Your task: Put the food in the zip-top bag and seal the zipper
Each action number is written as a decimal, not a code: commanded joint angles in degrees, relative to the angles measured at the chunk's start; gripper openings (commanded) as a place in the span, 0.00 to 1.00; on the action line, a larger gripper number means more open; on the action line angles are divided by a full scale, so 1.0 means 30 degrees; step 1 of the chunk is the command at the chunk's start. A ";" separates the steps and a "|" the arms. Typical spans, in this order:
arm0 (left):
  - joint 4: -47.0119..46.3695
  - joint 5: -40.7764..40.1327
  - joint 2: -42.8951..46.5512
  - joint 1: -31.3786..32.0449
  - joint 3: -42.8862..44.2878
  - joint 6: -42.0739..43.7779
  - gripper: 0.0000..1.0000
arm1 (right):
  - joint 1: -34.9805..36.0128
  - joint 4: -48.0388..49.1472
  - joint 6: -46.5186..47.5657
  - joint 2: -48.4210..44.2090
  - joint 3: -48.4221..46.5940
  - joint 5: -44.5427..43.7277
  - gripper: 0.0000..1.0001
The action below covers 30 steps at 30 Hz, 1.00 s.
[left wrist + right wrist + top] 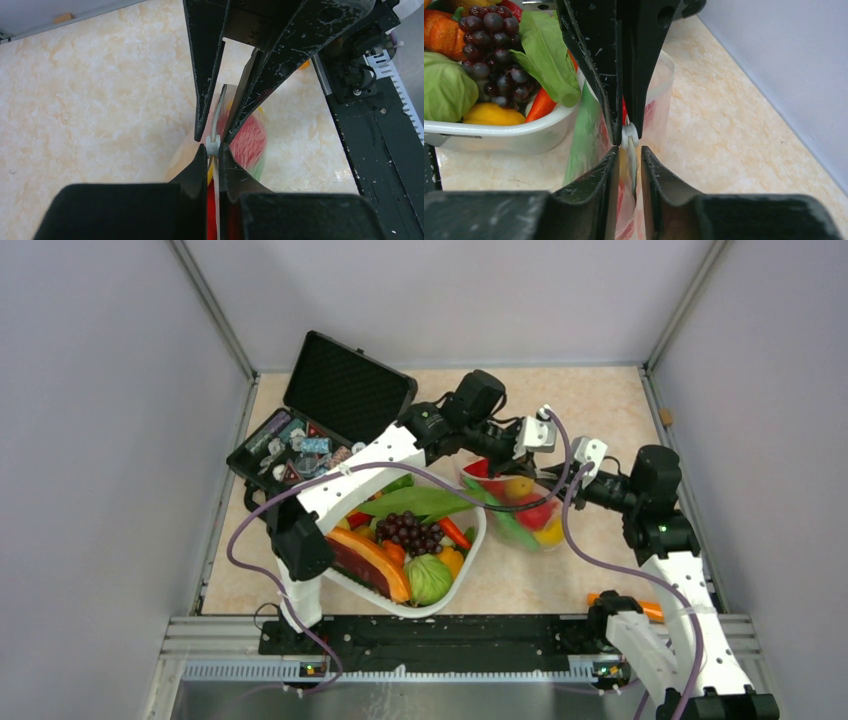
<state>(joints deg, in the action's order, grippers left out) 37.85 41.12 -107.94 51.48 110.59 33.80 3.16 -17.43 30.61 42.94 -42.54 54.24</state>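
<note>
White-clipped zipper (212,145), wrist views only

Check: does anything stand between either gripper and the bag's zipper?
Nothing visible does. The left gripper is pinched directly on the zipper and the right gripper is closing on it, tip to tip at its white tab, with the food inside the bag.

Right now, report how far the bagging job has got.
Done: toy food sits inside the zip-top bag. In hand: left gripper pinches the zipper beside its white slider; right gripper is still closing on it. Remaining: finishing the seal; how much is closed cannot be told.
</note>
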 commanded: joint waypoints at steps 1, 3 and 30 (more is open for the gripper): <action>-0.0086 -0.0093 -0.0110 0.0160 0.0888 0.0429 0.00 | 0.0004 0.0618 -0.0252 0.0014 -0.1031 0.0635 0.19; -0.0033 -0.0093 -0.0084 0.0182 0.0889 0.0462 0.00 | 0.0018 0.0622 -0.0277 0.0018 -0.1002 0.0583 0.17; 0.0180 -0.2090 0.1629 -0.0964 -0.1830 0.1191 0.00 | -0.0011 0.0279 -0.0001 -0.0584 -0.0809 -0.0662 0.00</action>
<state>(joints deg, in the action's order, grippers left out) 37.76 36.97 -106.43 51.00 107.09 37.89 3.16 -19.35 30.04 42.87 -43.29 51.83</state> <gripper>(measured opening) 0.035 0.007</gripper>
